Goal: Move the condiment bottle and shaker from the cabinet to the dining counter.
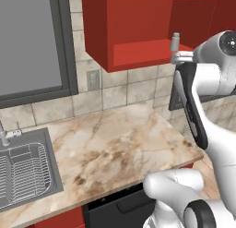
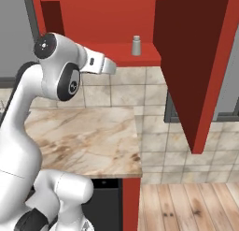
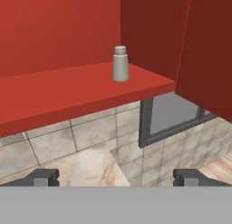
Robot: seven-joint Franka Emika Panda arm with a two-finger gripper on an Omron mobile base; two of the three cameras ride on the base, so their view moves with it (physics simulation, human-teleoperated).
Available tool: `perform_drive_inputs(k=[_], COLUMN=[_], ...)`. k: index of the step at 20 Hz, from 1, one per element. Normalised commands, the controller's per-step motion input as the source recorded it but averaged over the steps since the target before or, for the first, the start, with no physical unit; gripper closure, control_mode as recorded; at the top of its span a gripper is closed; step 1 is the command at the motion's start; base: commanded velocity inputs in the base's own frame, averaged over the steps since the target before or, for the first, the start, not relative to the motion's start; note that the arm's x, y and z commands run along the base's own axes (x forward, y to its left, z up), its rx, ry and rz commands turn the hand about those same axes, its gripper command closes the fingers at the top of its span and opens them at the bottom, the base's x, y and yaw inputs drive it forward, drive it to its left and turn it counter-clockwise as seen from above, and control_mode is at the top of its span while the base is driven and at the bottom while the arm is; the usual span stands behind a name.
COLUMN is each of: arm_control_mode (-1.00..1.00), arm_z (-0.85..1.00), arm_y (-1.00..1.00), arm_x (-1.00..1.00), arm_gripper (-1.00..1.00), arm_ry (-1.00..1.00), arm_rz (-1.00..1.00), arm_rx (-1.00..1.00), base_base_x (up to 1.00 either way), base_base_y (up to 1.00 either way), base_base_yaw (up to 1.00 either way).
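In your hand view the shaker (image 3: 120, 63) stands upright above centre on the open cabinet's (image 3: 59, 91) red shelf, near its right end, while your gripper (image 3: 116, 177) sits at the bottom edge, fingers wide apart, holding nothing, well short of it.

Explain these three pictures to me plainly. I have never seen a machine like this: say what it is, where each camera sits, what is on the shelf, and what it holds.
The white jointed thing is a robot arm in a simulated kitchen. Two pictures come from cameras on its base, behind it to the left and right. The third looks out from the hand, and the two dark stubs at its bottom edge are fingertips of the gripper. Its jaws stand wide open and hold nothing. The red wall cabinet is open, its door swung out. A small grey shaker stands upright on the shelf, ahead of the hand. Below are a marble worktop and a sink.
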Motion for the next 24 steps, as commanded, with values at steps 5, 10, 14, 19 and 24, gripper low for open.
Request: perform_drive_inputs(k=[5,10,14,19,24], arm_control_mode=[-1.00,-1.00,-1.00,-1.00,-1.00], arm_z=[0.26,0.00,-0.01,0.00,-0.02], arm_y=[-0.01,-0.07,-0.17,-0.27,-0.17], arm_x=[0.48,0.58,0.56,0.50,0.41], arm_gripper=[-1.00,-1.00,-1.00,-1.00,-1.00], arm_ry=[0.04,0.00,0.00,0.00,0.00], arm_rz=[-0.02,-0.03,-0.04,-0.06,-0.05], arm_rx=[0.00,0.00,0.00,0.00,0.00], base_base_x=[0.00,0.00,0.00,0.00,0.00], base_base_y=[0.00,0.00,0.00,0.00,0.00], base_base_yaw=[0.00,0.00,0.00,0.00,0.00])
